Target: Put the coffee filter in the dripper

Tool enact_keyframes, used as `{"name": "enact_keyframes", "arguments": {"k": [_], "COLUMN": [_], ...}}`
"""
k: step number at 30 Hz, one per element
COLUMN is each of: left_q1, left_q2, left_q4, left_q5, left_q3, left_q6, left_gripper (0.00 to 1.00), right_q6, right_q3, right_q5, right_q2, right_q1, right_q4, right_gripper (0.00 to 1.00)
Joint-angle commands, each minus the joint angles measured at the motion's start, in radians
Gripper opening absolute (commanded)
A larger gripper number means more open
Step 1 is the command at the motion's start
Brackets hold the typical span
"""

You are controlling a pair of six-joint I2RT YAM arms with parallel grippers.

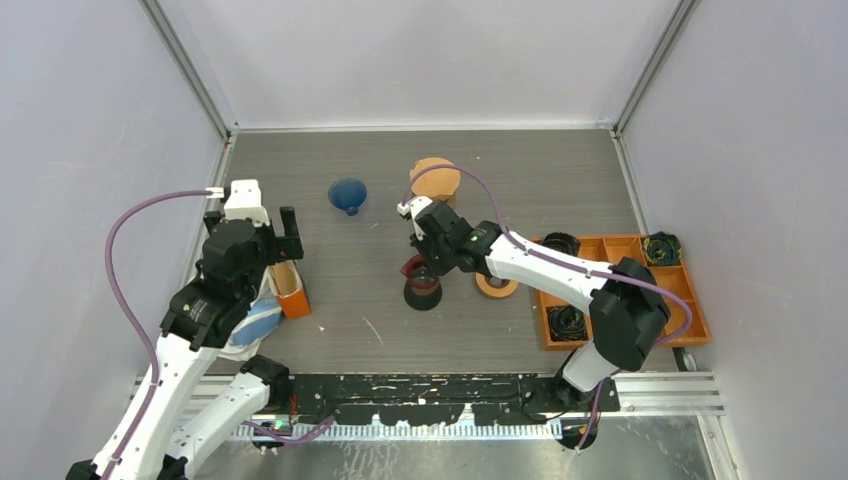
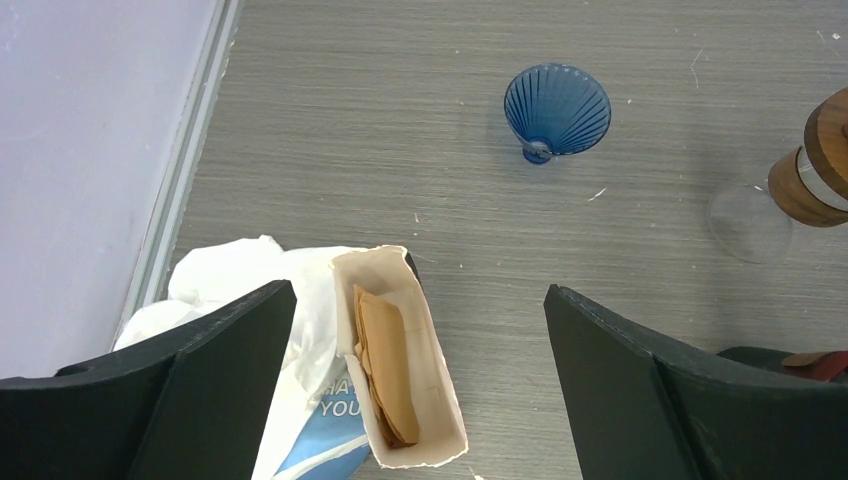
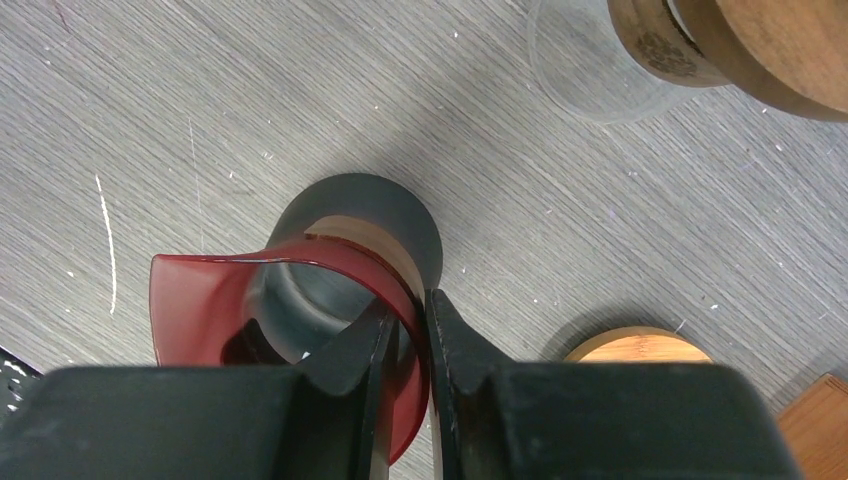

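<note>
Brown paper coffee filters (image 2: 388, 362) stand in an open white carton (image 2: 436, 400), orange from above (image 1: 290, 291). My left gripper (image 2: 418, 293) is open and empty, hovering over the carton (image 1: 262, 234). My right gripper (image 3: 410, 322) is shut on the rim of a red translucent dripper (image 3: 195, 300), one finger inside and one outside. The dripper rests on a black cylindrical stand (image 3: 405, 215), at table centre (image 1: 423, 292). A blue ribbed cone dripper (image 2: 557, 108) stands upright farther back (image 1: 348, 194).
A glass carafe with a wooden collar and lid (image 1: 435, 181) stands behind my right gripper. A wooden ring (image 1: 497, 286) lies right of the stand. An orange compartment tray (image 1: 690, 310) is at the right. A white and blue bag (image 1: 256, 322) lies by the carton.
</note>
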Motion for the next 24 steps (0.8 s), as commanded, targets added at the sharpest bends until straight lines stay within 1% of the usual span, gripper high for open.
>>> {"name": "enact_keyframes", "arguments": {"k": [1,9,15,23,24], "left_q1": [0.005,0.005,0.005,0.005,0.005], "left_q2": [0.001,0.001,0.003,0.003,0.003], "left_q4": [0.055,0.054,0.054,0.053,0.053], "left_q5": [-0.004,0.001,0.006,0.01,0.011], "left_q3": [0.0,0.0,0.001,0.002,0.002], "left_q6": [0.004,0.003,0.002,0.002,0.001], "left_gripper": [0.99,0.99,0.99,0.99,0.99], "right_q6": [-0.008,0.005,0.017,0.046,0.052], "right_q3": [0.034,0.039,0.037,0.026,0.02], "right_q5": [0.003,-0.001,0.005,0.099,0.132], "right_q2": [0.0,-0.021,-0.096,-0.209,-0.222], "right_q1": [0.005,0.005,0.005,0.0,-0.002], "right_q4": [0.061,0.06,0.05,-0.022,-0.027], "right_gripper": [0.22,0.37,0.47,0.57,0.58]}}
